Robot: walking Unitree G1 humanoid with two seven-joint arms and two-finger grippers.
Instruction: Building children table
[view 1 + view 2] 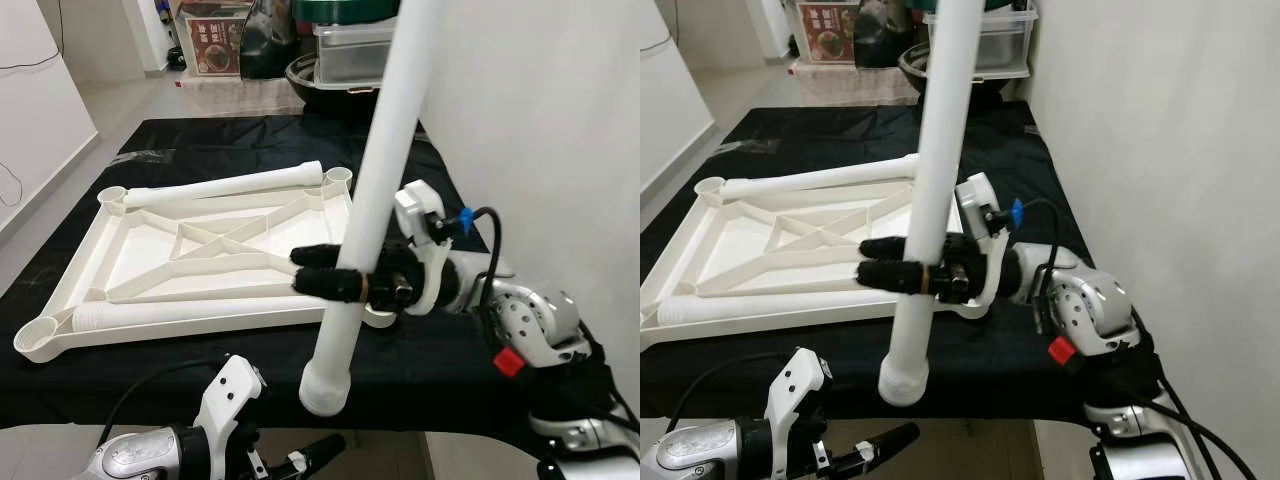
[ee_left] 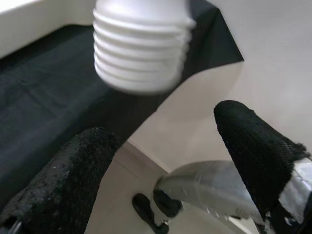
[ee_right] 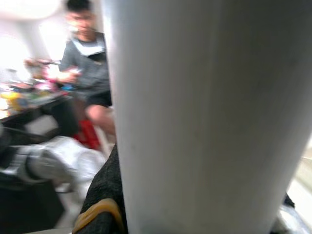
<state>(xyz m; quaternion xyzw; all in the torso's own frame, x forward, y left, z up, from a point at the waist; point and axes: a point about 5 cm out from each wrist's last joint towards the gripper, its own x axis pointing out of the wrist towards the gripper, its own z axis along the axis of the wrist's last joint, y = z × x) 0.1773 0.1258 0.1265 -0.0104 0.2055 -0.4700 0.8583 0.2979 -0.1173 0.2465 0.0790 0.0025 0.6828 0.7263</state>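
A white table top (image 1: 150, 255) lies upside down on the black cloth, ribs up, with round sockets at its corners. Two white legs lie on it, one along the far edge (image 1: 225, 186) and one along the near edge (image 1: 180, 315). My right gripper (image 1: 305, 272) is shut on a third white leg (image 1: 375, 190), held nearly upright over the near right corner, its threaded end (image 1: 325, 388) pointing down. In the left wrist view that ribbed end (image 2: 141, 48) hangs just ahead of my open left gripper (image 2: 170, 170), which is low at the table's front edge (image 1: 300, 455).
The black-clothed table (image 1: 120, 385) has a white wall close on its right (image 1: 540, 120). Boxes and a clear storage bin (image 1: 350, 50) stand behind the far end. In the right wrist view a seated person (image 3: 85, 73) is across the room.
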